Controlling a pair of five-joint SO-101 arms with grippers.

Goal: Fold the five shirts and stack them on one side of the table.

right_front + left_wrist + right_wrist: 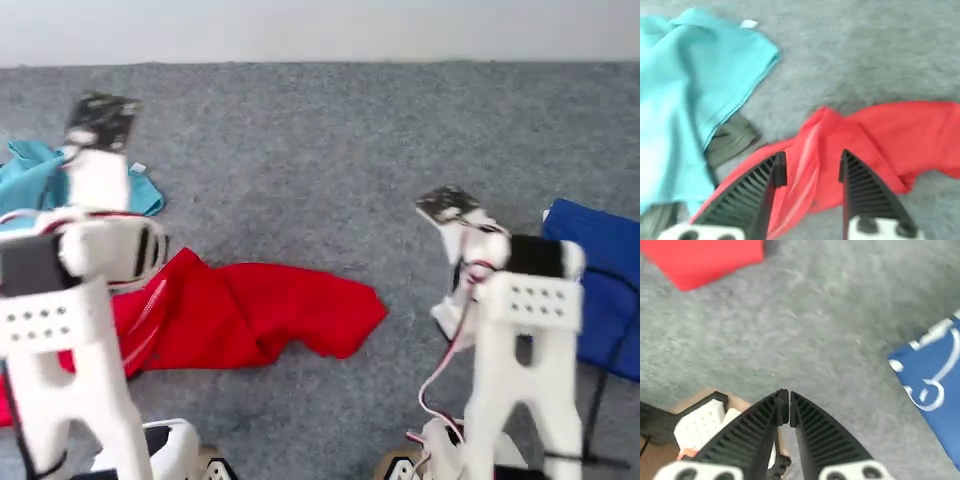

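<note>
– High view, and what a spread! There's the red shirt, crumpled in soft folds on the grey, felt-like table cover, with a plain white wall behind.
– Its neighbours?
– The teal shirt lies just beside the red shirt on the left arm's side, rumpled and folded, with a white tag at its edge. The blue shirt sits well apart from the red shirt, past the right arm, and carries white line print.
– And the left wrist view?
– The left gripper hovers right over the red shirt, ribbed black fingers partly open, gripping nothing. A dark olive cloth peeks from under the teal shirt, near the red.
– The other arm?
– The right gripper hangs over bare grey cover between the red shirt and the blue shirt, fingers pressed together, empty.
</note>
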